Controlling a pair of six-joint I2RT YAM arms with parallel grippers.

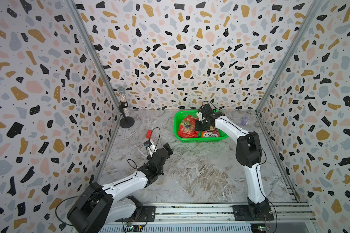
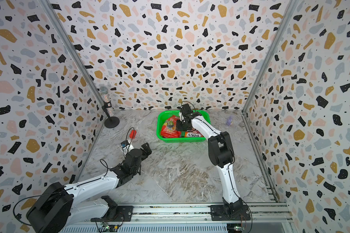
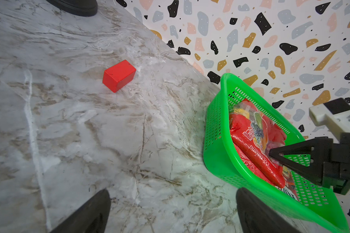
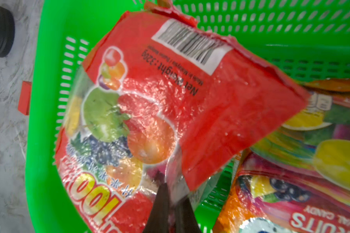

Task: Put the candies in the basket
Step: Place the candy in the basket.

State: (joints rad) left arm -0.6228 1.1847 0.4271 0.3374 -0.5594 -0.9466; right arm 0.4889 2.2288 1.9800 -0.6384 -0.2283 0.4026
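Wide open and empty, the left gripper (image 1: 159, 146) sits well left of the green basket (image 1: 203, 139) and nearer the front. A small red block (image 1: 149, 133) lies on the table just left of the basket. The red fruit-printed candy bag (image 1: 187, 126) sits in the basket's left half, pinched at one edge by the right gripper (image 1: 199, 126), whose jaws are clamped tight. FOX'S bags (image 1: 209, 134) fill the basket's right half.
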